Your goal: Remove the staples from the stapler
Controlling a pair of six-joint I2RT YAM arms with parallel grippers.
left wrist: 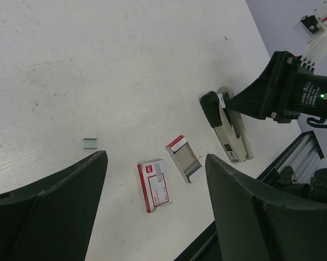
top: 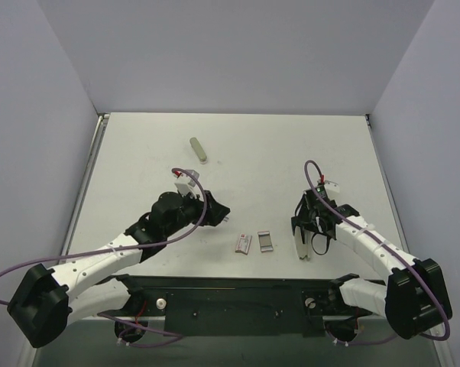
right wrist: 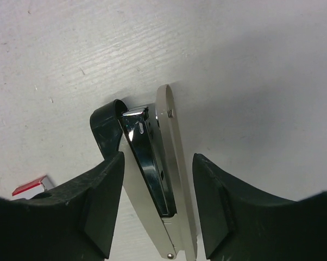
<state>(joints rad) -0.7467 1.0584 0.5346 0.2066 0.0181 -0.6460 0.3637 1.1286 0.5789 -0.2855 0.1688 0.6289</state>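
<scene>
The stapler (right wrist: pixel 152 163) lies on its side on the table, hinged open: black top arm (right wrist: pixel 105 128) swung left, shiny metal channel in the middle, pale base to the right. My right gripper (right wrist: pixel 158 182) is open and straddles it, the left finger close against it and a gap at the right finger. From above, the stapler (top: pixel 302 251) (top: pixel 302 238) shows under the right gripper. It also shows in the left wrist view (left wrist: pixel 230 133). My left gripper (left wrist: pixel 157 209) is open and empty, hovering left of it (top: pixel 219 212). A short staple strip (left wrist: pixel 90 143) lies loose on the table.
A red-and-white staple box (left wrist: pixel 155 186) and its open tray (left wrist: pixel 183 160) lie side by side between the arms, the box (top: pixel 242 243) left of the tray (top: pixel 266 241). An olive-grey rounded bar (top: pixel 198 150) lies at the back. The black base rail (top: pixel 238 294) runs along the near edge.
</scene>
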